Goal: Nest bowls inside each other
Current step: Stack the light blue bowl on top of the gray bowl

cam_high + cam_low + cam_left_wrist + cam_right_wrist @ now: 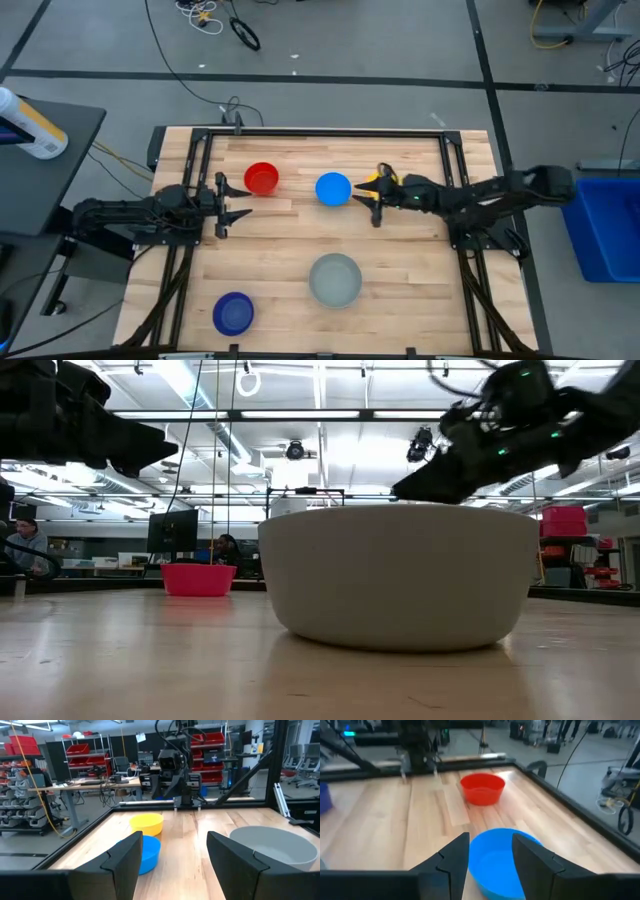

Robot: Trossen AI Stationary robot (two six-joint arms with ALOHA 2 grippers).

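Five bowls rest upright on their bases on the wooden table. The red bowl [262,178] and the light blue bowl [333,188] stand toward the far side. The yellow bowl [368,182] stands just right of the light blue one, partly hidden under my right gripper [375,192]. The pale grey bowl [335,279] and the dark blue bowl [233,313] stand nearer. My right gripper [490,841] is open, above the table, with the light blue bowl [502,857] just ahead of its fingers. My left gripper [240,200] is open at the table's left and holds nothing.
A black frame [325,132] runs round the table's edges. In the left wrist view the yellow bowl [146,824], the light blue bowl [147,852] and the grey bowl [272,845] lie ahead of the open fingers. Bare wood lies between the grey and red bowls.
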